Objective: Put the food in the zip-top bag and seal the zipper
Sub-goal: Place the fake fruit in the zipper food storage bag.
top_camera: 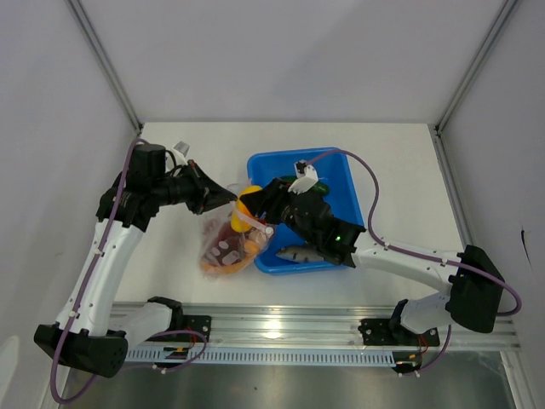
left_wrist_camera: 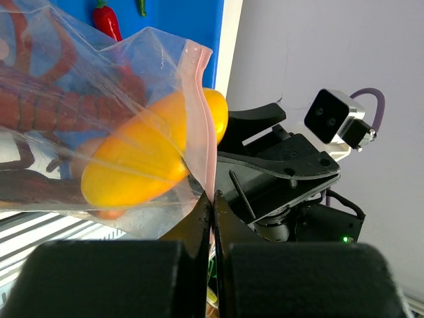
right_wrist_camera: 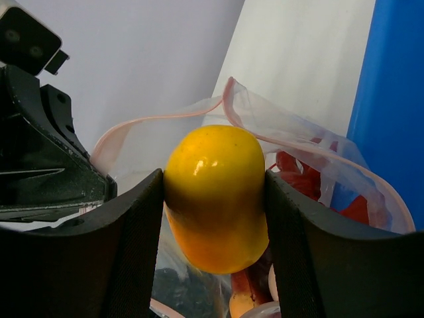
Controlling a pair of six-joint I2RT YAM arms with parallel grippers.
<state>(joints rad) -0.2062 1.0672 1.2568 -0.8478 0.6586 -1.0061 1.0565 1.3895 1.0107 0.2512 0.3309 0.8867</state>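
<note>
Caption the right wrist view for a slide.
Right gripper holds the yellow mango at the open mouth of the zip-top bag, blue tub at right.

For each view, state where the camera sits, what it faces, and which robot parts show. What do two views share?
Top external: above and behind the bases, looking down at the table; left arm and right arm show.
Left wrist: on the left arm, facing the bag rim pinched in the left tool; right tool beyond.
Right wrist: on the right arm, facing the yellow mango clamped in its tool at the bag mouth.
Shared: both wrist views show mango and bag.
</note>
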